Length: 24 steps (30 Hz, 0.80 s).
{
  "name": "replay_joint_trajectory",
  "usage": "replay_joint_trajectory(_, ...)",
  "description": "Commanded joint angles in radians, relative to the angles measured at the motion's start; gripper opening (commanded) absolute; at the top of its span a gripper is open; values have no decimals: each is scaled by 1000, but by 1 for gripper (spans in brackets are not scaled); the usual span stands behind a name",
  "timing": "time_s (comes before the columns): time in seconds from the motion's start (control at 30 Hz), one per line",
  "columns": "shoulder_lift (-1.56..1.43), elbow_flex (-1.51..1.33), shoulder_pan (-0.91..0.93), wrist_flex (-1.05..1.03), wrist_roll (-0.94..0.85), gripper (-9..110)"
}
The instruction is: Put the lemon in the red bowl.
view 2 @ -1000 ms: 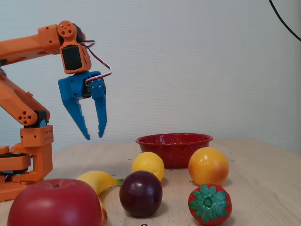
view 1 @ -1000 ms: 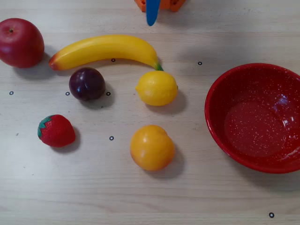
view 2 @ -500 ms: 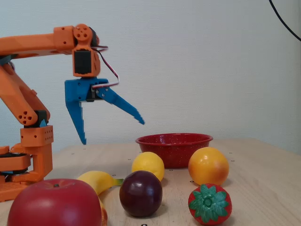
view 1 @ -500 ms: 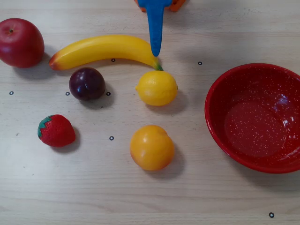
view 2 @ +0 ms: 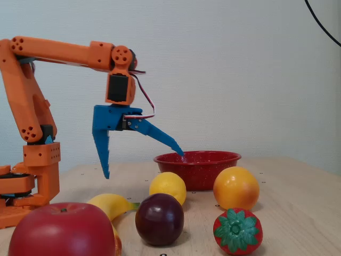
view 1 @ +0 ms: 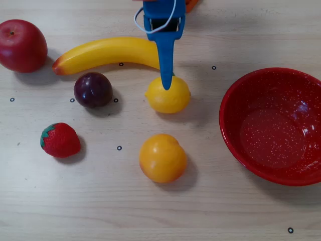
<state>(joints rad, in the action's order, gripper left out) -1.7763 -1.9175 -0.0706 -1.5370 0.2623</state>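
Note:
The lemon [view 1: 168,96] is pale yellow and lies on the table in the middle of the overhead view; in the fixed view it [view 2: 168,186] sits behind the plum. The red bowl [view 1: 228,118] with white speckles stands empty to the lemon's right in the overhead view, and at the back in the fixed view [view 2: 197,161]. My blue gripper [view 2: 144,164] is open wide and empty, hanging above the table with one fingertip higher than the lemon. In the overhead view the gripper [view 1: 165,57] reaches down from the top edge, and one fingertip overlaps the lemon's top edge.
In the overhead view a banana [view 1: 105,52] lies under the gripper's upper left. A red apple [view 1: 21,45], a dark plum [view 1: 93,90] and a strawberry [view 1: 60,140] lie left of the lemon. An orange [view 1: 162,157] lies just below the lemon.

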Motion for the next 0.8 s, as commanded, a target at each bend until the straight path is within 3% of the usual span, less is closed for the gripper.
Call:
replay_joint_trajectory(0.0,11,126,20,34,6,66)
replay_joint_trajectory(0.77,296,259,51,94,-38,67)
